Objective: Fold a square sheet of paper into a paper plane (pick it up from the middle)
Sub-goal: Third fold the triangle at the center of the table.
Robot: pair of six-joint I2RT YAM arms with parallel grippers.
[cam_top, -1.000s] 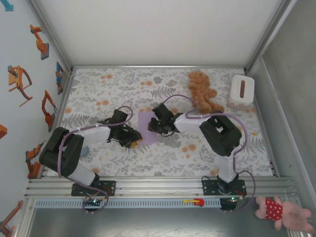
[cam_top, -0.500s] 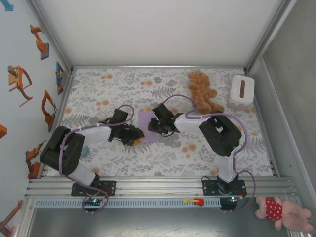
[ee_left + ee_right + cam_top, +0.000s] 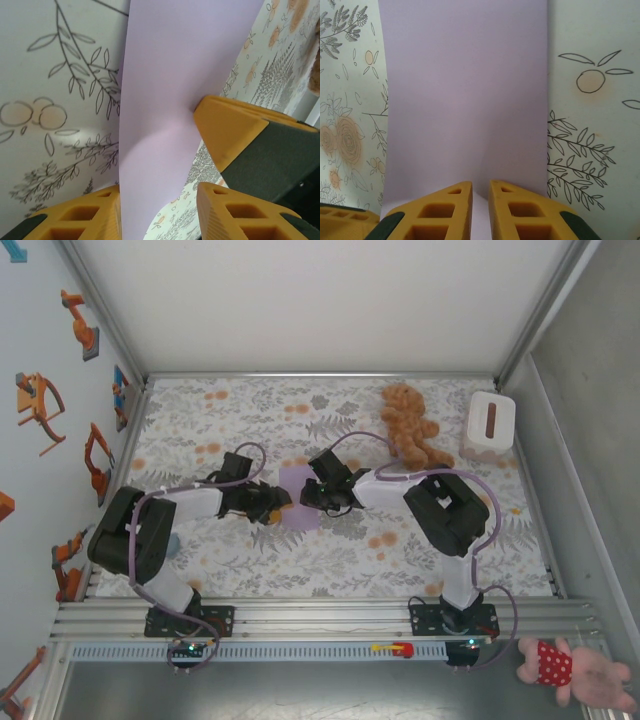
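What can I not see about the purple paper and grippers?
Top view: left gripper and right gripper cover part of the square sheet of paper; folds too small.
Right wrist view: the fingertips hide whether that gripper pinches.
Left wrist view: frame edges cut the sheet.

Plain lavender paper (image 3: 297, 498), unprinted. The outline reads as a narrow rectangle rather than a square, with its long axis running 12–6 o'clock in the top view. It sits near the tabletop centre, slightly toward 9 o'clock. It is not flat: the left wrist view shows a soft bow across it, with no sharp crease. The 9 o'clock edge passes between the spread left fingers (image 3: 75, 220). The 3 o'clock edge meets the near-closed right fingers (image 3: 445, 210). No dart shape yet.
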